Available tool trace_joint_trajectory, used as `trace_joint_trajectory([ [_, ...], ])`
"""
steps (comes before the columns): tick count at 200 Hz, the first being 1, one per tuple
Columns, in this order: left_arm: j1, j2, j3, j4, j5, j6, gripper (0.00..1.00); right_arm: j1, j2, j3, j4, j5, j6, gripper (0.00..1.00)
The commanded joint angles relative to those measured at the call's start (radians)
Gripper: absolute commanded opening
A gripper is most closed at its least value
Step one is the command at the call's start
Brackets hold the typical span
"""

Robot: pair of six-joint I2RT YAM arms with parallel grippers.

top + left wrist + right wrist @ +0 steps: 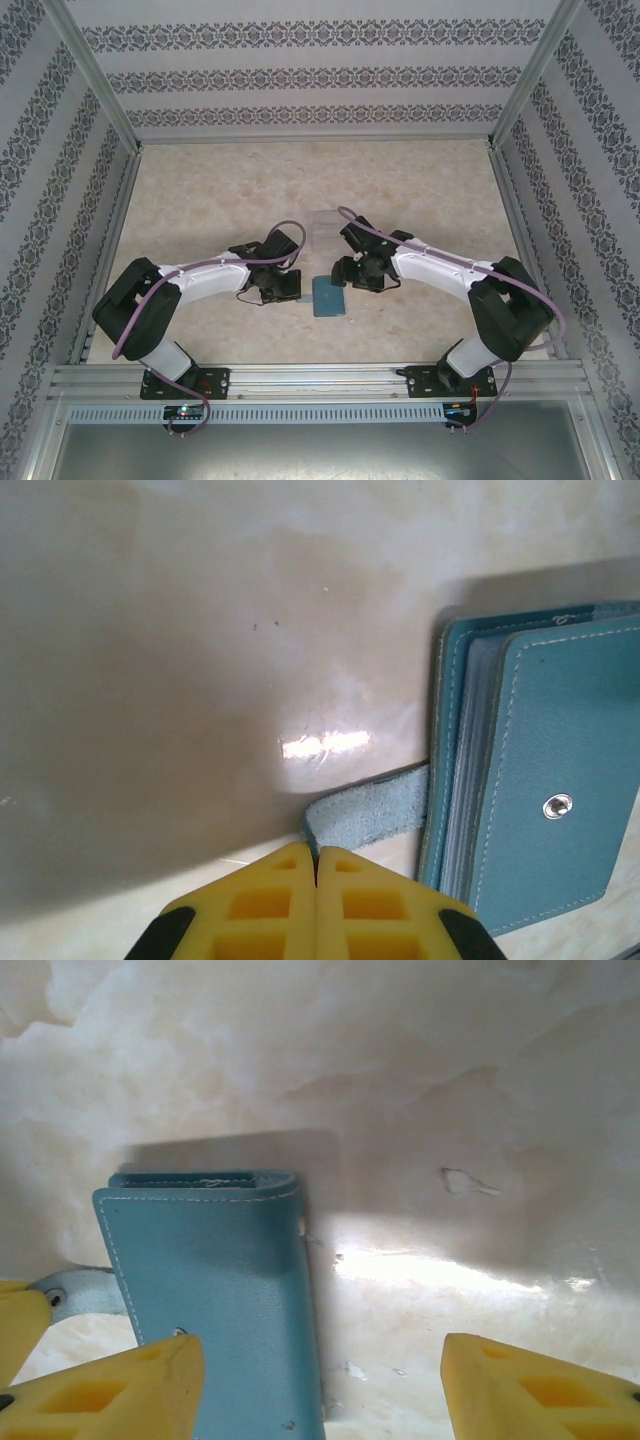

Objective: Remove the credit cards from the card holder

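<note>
**Ana:** Where is the card holder [328, 297]?

**Ben:** It lies flat and closed on the bench [200, 200]. It is midway between the left and right edges and closer to the near edge than the far one, with an arm on either side.

**Ana:** And the left fingers [270, 905]?

**Ben:** They are pressed together with the end of the holder's tab between them. The holder lies ahead of them and off to the right in the wrist view. Its tab [372, 808] sticks out sideways, and the end of it lies between the fingertips.

**Ana:** The right fingers [110, 1390]?

**Ben:** They are spread wide and grip nothing. The holder lies in the gap between them, close against the finger on the left of that view. Bare bench separates it from the other finger.

**Ana:** Can you give me counts?

**Ben:** There is one card holder, one tab, and one snap stud [557, 805] on the cover. There is one clear tray [325, 230] just beyond the holder, towards the far edge. A stack of pale pocket leaves [478, 770] shows between the covers, too thin to count. I cannot tell whether cards sit in them.
</note>
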Motion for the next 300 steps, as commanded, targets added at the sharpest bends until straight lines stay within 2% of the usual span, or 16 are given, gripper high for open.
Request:
trace_joint_trajectory([
  [1, 0.022, -0.028, -0.045, 0.091, 0.052, -0.026, 0.03, 0.049, 0.062, 0.098, -0.129, 0.114, -0.012, 0.71],
  [31, 0.027, -0.029, -0.070, 0.116, 0.071, -0.024, 0.03, 0.092, 0.160, 0.213, -0.175, 0.144, -0.010, 0.78],
  [45, 0.027, -0.034, -0.080, 0.117, 0.073, -0.023, 0.03, 0.105, 0.199, 0.259, -0.196, 0.156, -0.007, 0.90],
  [67, 0.030, -0.046, -0.097, 0.127, 0.076, -0.026, 0.03, 0.122, 0.256, 0.332, -0.229, 0.177, -0.006, 0.93],
  [115, 0.031, -0.052, -0.118, 0.141, 0.083, -0.035, 0.03, 0.132, 0.351, 0.430, -0.293, 0.212, -0.014, 0.94],
  [187, 0.031, -0.043, -0.119, 0.146, 0.086, -0.035, 0.03, 0.135, 0.412, 0.465, -0.300, 0.195, -0.035, 0.94],
  [300, 0.031, -0.041, -0.115, 0.136, 0.086, -0.037, 0.03, 0.134, 0.415, 0.470, -0.331, 0.226, -0.039, 0.91],
])
